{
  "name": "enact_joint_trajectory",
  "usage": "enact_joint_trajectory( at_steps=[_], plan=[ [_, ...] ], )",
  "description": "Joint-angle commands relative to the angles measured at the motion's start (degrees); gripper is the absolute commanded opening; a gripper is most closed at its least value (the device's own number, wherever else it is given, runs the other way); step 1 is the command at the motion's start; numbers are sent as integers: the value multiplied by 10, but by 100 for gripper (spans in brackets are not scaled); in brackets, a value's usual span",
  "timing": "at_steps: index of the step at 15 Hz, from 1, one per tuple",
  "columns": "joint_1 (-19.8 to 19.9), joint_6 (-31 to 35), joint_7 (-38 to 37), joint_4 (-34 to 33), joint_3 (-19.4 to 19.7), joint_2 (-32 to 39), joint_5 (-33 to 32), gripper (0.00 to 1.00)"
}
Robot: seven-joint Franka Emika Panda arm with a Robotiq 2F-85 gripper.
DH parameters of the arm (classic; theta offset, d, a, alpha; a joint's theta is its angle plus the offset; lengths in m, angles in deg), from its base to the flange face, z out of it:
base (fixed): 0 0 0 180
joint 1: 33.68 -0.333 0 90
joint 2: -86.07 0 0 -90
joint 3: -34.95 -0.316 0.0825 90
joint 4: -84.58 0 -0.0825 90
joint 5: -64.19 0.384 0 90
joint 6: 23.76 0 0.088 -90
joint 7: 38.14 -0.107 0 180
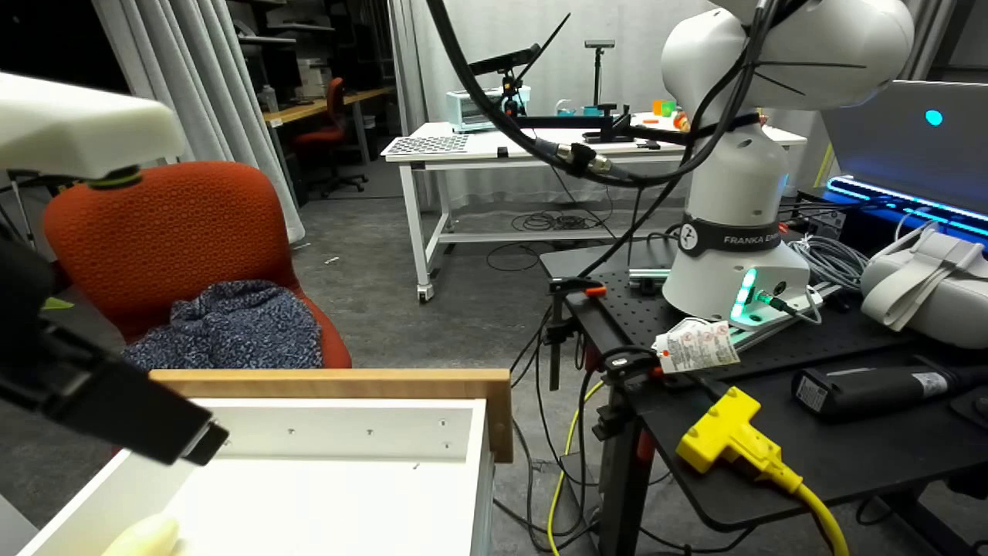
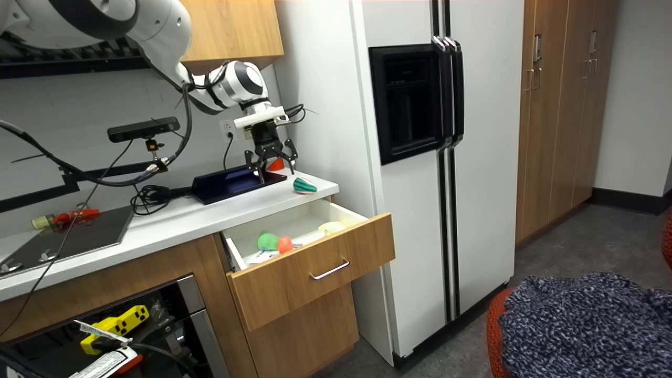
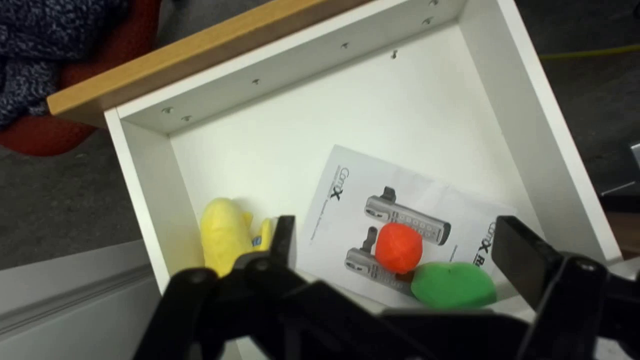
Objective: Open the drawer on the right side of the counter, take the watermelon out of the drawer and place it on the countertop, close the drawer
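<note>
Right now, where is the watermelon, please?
In an exterior view, the watermelon lies on the countertop near its right end, beside the tray, above the open drawer.

White arm, black FRANKA band, black end effector

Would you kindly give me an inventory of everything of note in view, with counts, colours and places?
Drawer: one, white with wood front, open below countertop
Toy watermelon: one, striped green, on countertop
Plush toy: one, yellow, in drawer
Ball-shaped item: one, red, in drawer
Rounded item: one, green, beside the red one
Printed paper: count unclear, white, on drawer floor
Tray: one, dark blue, on countertop
Cooktop: one, dark, in countertop
Refrigerator: one, white, beside drawer
Chairs: at least two, orange-red, nearest by drawer
Knit fabric: one, speckled navy, on nearest chair
Power splitter: one, yellow, near arm base
VR headset: one, white, near arm base
Panda arm: one, white, extended over countertop
Tool: one, black, raised near drawer, open
</note>
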Motion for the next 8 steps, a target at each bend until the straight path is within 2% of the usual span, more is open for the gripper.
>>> enact_joint_trajectory(
  at_steps=[1, 4, 8],
  plan=[
    [17, 25, -36, 136, -3, -99, -29, 100],
    [24, 24, -95, 213, 2, -156, -58, 100],
    [37, 16, -161, 278, -4, -204, -73, 100]
  ],
)
